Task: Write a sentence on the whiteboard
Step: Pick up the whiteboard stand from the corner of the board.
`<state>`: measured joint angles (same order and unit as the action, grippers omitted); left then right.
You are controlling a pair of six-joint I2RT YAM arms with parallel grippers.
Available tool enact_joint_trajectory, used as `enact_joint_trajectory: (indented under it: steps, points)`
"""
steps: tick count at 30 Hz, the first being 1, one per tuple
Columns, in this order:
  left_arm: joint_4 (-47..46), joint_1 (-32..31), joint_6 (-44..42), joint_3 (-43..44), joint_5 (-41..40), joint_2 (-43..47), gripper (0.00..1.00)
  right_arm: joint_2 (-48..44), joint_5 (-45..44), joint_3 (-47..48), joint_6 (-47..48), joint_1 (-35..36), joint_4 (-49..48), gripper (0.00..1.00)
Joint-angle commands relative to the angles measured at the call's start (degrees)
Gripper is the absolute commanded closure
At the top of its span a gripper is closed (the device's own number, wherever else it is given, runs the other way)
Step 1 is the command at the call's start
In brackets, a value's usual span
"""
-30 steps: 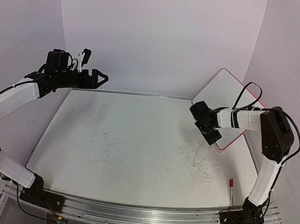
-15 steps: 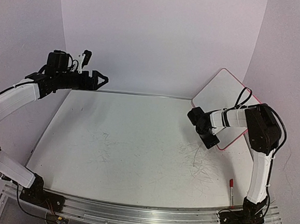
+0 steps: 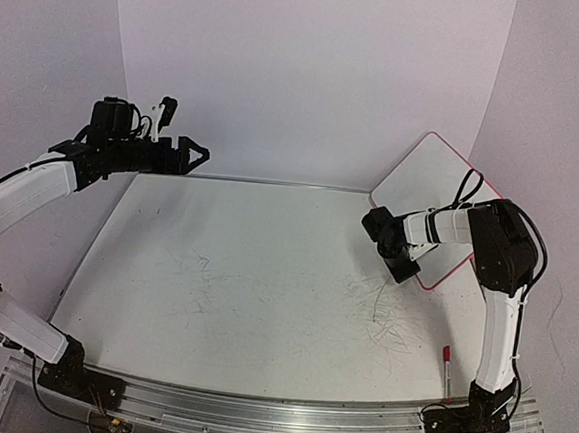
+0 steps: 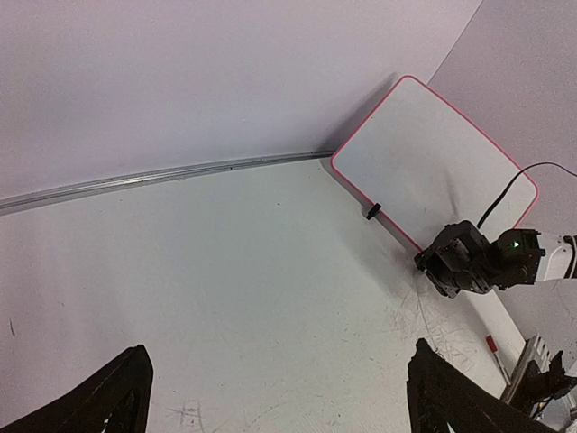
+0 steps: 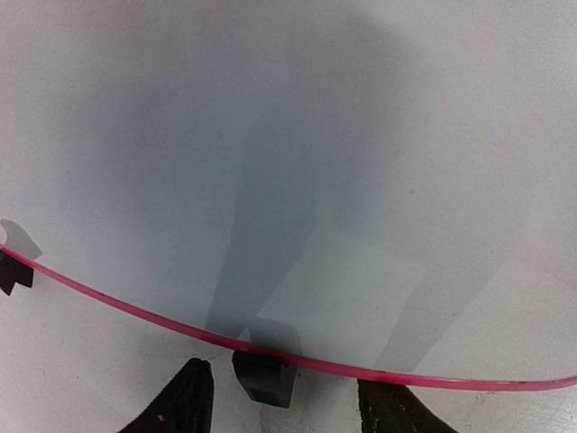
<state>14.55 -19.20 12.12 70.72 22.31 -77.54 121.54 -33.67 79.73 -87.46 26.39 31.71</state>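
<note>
The whiteboard leans against the back right wall, its red rim resting on the table. Its face is blank and no sentence shows on it. It also shows in the left wrist view and fills the right wrist view. My right gripper is open and empty at the board's lower edge. Its fingers stand either side of a black clip foot without touching it. My left gripper is open and empty, held high at the back left.
A red marker lies on the table at the front right, also in the left wrist view. Grey scribble marks cover the table in front of the board. A second clip foot sits further along the rim.
My right arm has folded in and its gripper has shifted slightly left along the whiteboard's lower edge. The left arm has barely moved.
</note>
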Motion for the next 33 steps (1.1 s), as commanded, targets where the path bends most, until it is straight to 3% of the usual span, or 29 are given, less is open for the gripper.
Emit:
enact_joint_trajectory:
  steps: [1, 14, 20, 24, 33]
  points:
    - [-1.04, -0.19, -0.51, -0.41, -0.23, 1.05, 0.01, 0.51, -3.49, 2.45, 1.53, -0.52, 1.16, 0.59]
    - [-1.01, -0.31, -0.59, -0.58, -0.44, 0.75, 0.00, 0.21, -3.45, 2.28, 4.15, -0.49, 0.99, 0.80]
    - [-1.05, -0.60, -0.69, -0.67, -0.51, 0.46, 0.01, -0.97, -3.34, 0.57, 5.41, -0.49, -0.47, 0.83]
    - [-0.97, -0.66, -0.78, -0.72, -0.60, 0.44, 0.00, -1.95, -1.97, -1.18, 7.06, -0.49, -2.66, 0.94]
    - [-1.05, -1.02, -1.04, -0.85, -1.04, 0.20, 0.01, -5.58, 2.24, -6.73, 15.13, 1.86, -9.57, 1.00]
